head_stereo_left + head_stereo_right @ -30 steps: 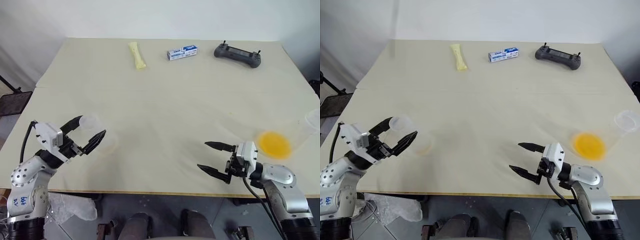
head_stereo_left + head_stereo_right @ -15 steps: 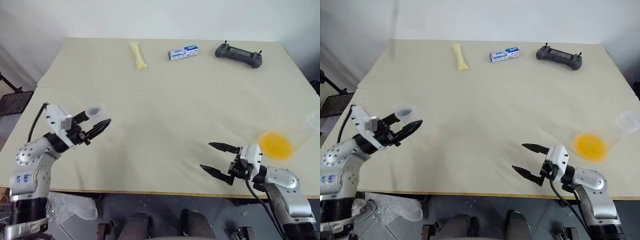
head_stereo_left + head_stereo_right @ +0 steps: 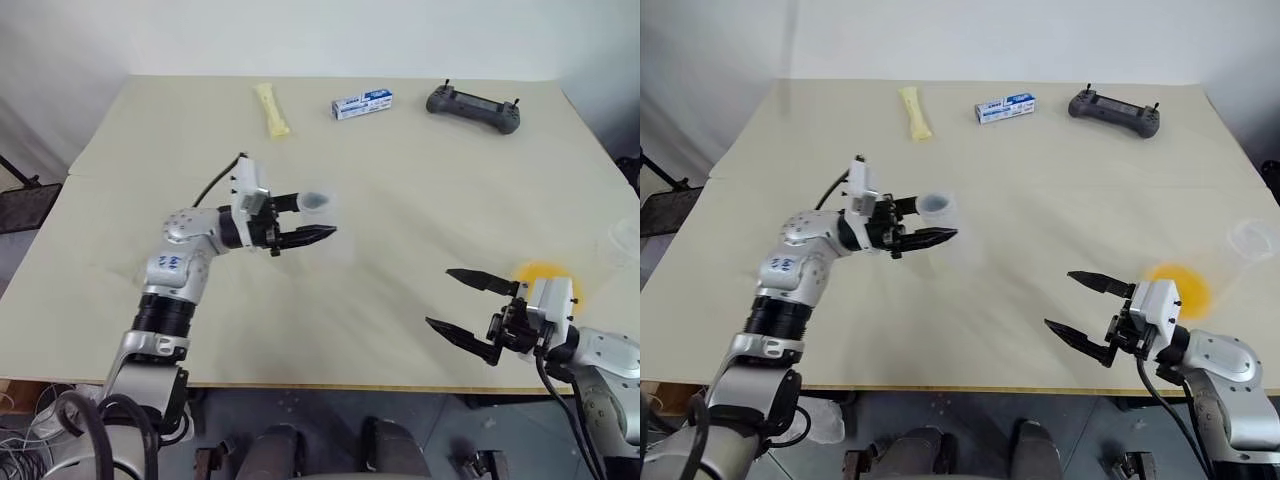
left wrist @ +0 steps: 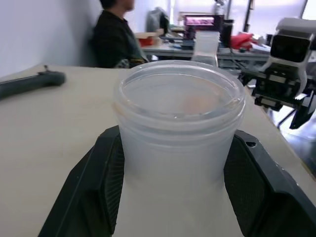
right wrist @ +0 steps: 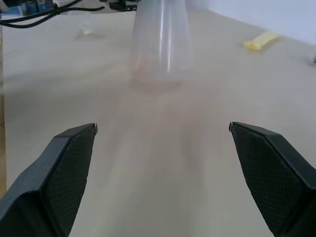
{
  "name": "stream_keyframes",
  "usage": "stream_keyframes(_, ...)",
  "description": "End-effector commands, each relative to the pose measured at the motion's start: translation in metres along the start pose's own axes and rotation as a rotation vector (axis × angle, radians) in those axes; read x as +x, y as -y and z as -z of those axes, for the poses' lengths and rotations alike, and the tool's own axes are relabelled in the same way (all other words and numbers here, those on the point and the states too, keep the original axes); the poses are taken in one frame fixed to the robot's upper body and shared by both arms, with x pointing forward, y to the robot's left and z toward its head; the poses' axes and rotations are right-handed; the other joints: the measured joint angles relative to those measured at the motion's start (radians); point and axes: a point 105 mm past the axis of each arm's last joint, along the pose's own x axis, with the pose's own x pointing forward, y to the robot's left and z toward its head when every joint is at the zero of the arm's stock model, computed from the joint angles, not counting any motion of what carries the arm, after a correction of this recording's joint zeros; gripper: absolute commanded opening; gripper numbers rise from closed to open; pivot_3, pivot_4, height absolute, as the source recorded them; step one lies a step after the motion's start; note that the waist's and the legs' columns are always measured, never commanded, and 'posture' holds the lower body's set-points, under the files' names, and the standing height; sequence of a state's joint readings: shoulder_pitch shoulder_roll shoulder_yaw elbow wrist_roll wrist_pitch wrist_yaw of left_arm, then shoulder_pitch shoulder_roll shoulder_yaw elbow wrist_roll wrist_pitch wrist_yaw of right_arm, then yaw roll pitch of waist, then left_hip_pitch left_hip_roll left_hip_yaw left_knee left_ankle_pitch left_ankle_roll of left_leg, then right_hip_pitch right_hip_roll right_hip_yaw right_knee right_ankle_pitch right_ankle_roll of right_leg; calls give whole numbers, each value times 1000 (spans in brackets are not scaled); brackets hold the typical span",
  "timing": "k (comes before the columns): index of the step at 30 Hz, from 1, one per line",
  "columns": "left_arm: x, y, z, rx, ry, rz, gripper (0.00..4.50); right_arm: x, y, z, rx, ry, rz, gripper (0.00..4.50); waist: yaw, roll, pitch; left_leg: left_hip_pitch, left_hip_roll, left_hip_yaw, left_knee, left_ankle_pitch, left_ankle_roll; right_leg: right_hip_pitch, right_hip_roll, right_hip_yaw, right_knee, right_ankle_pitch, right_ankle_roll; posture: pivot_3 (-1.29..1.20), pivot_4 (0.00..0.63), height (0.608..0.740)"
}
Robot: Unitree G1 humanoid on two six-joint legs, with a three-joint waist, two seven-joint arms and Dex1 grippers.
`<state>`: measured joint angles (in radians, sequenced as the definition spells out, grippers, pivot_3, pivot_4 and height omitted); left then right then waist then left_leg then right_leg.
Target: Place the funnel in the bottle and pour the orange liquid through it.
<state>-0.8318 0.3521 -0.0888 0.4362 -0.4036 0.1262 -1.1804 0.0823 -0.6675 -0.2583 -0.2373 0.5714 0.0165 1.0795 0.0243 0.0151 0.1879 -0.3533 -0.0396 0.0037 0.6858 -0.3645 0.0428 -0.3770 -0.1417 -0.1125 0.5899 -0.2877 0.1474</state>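
The bottle (image 3: 937, 210) sits pinched in the left gripper (image 3: 923, 222), mid-frame left. The right gripper (image 3: 1084, 316), lower right, stands spread and empty beside the orange liquid (image 3: 1185, 285).

The left gripper (image 3: 312, 222) holds the clear bottle (image 3: 318, 204) above the table (image 3: 400, 180). The right gripper (image 3: 458, 301) gapes beside the orange liquid (image 3: 548, 273).

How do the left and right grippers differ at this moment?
The left gripper is shut on the bottle, just below its rim; the right gripper is open and empty. The left gripper is over the middle of the table, the right gripper near its front edge, beside the orange liquid. Both have black fingers and point roughly level.
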Motion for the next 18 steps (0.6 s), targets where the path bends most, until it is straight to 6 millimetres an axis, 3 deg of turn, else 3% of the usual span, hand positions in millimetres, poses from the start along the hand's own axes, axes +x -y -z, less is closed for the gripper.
stream_keyframes(1,23,-1,2,43,-31,49,2480,-2,3,-15,-59,17,37,4500,3,0,0,0,0,0,0,0,0,0,0,0,0,0,0,0,150,740)
stream_keyframes(6,44,-5,12,43,-69,47,2480,-1,-6,-17,-52,14,65,4500,7,-2,1,-1,-1,0,1,0,1,0,-1,1,0,0,0,0,150,740)
stream_keyframes(15,54,-10,22,46,-127,20,2480,0,-14,-18,-46,7,98,4500,12,-3,2,-1,-1,0,1,1,1,0,-1,1,0,0,0,0,150,740)
stream_keyframes(18,55,-8,24,45,-136,18,3448,1,-13,-19,-49,7,101,4500,17,-3,2,-1,-1,0,2,1,1,0,-1,1,0,0,0,0,150,740)
